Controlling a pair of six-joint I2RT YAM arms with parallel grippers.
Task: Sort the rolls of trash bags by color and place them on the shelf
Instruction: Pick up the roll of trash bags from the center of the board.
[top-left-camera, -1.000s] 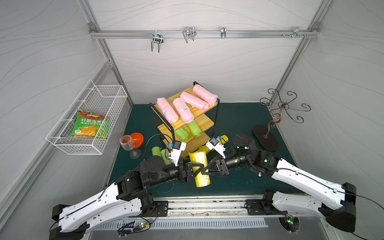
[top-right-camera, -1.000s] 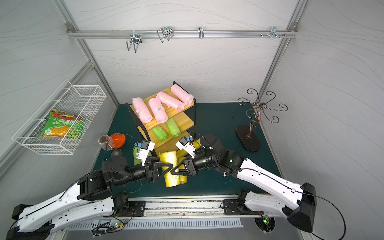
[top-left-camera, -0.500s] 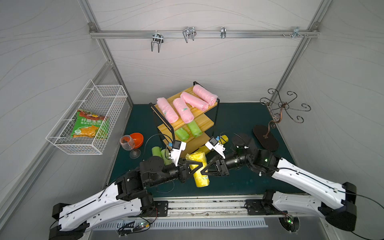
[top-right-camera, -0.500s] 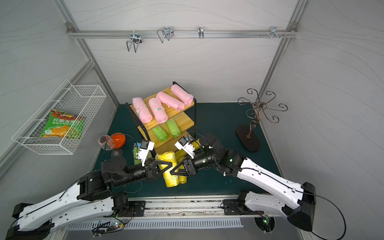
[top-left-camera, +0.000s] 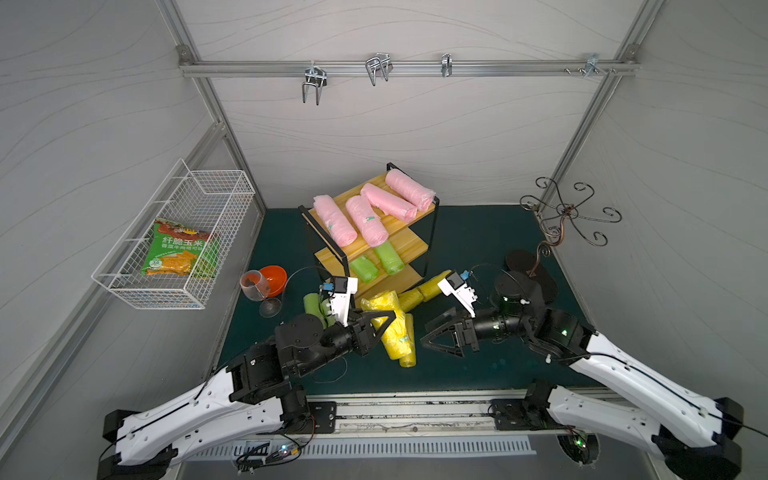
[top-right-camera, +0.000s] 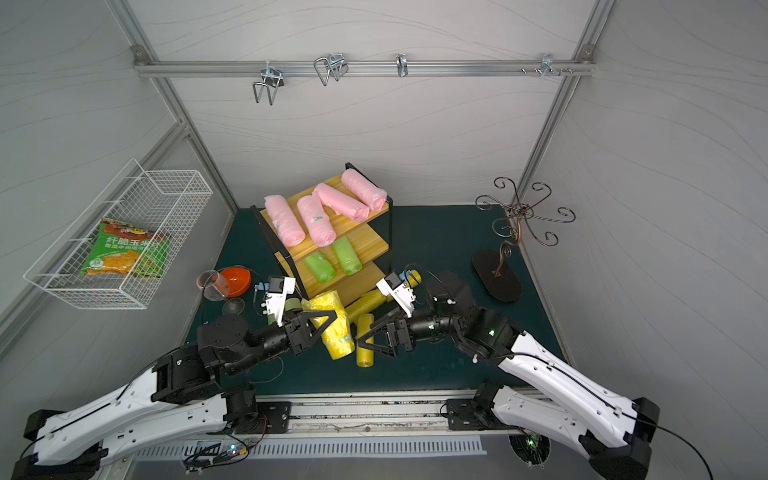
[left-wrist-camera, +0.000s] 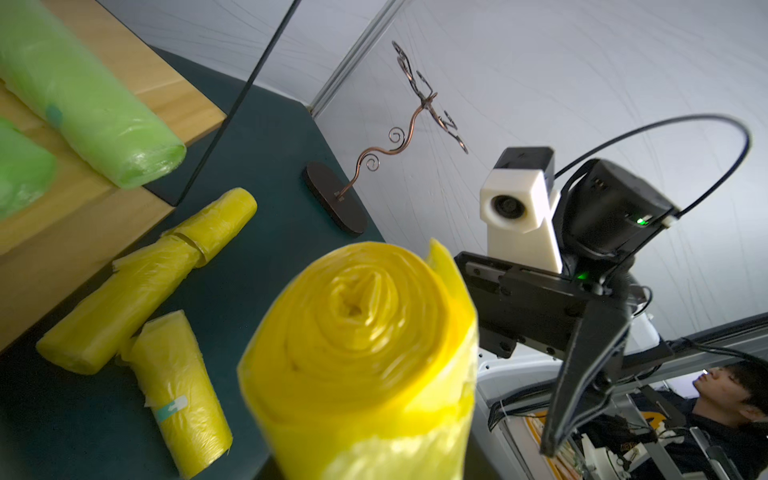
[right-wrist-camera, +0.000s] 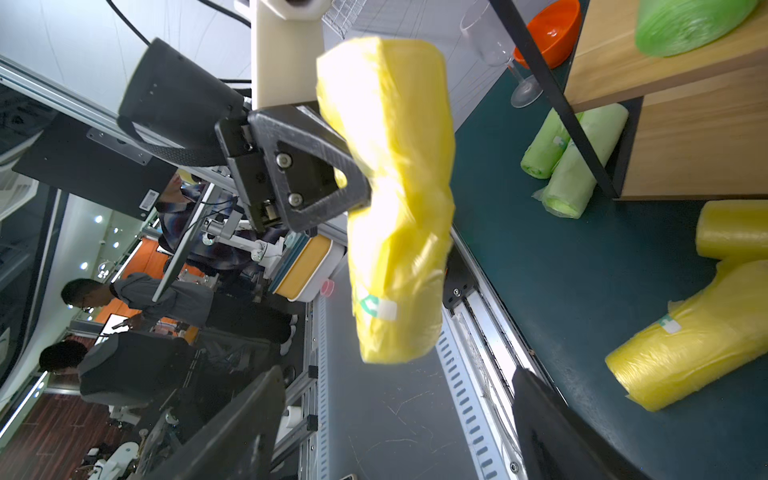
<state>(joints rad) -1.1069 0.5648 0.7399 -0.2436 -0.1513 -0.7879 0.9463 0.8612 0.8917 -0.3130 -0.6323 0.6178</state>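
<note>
You are risking a slip. Your left claw (top-left-camera: 384, 322) is clenching the yellow roll (top-left-camera: 397, 338) across its soft, crumpling body (a loose flap is sticking up at one end), so it could be sliding out or unwinding on the way to the shelf (top-left-camera: 409, 245). Your left arm is reaching high and forward, holding the roll seemingly clear of the table (top-left-camera: 478, 232), just before the shelf. Your right claw (top-left-camera: 436, 336) is hanging released and empty beside it, near enough to bump it.

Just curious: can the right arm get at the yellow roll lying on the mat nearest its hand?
Probably yes: the right hand is open, empty, well above that yellow roll, nothing between.
</note>
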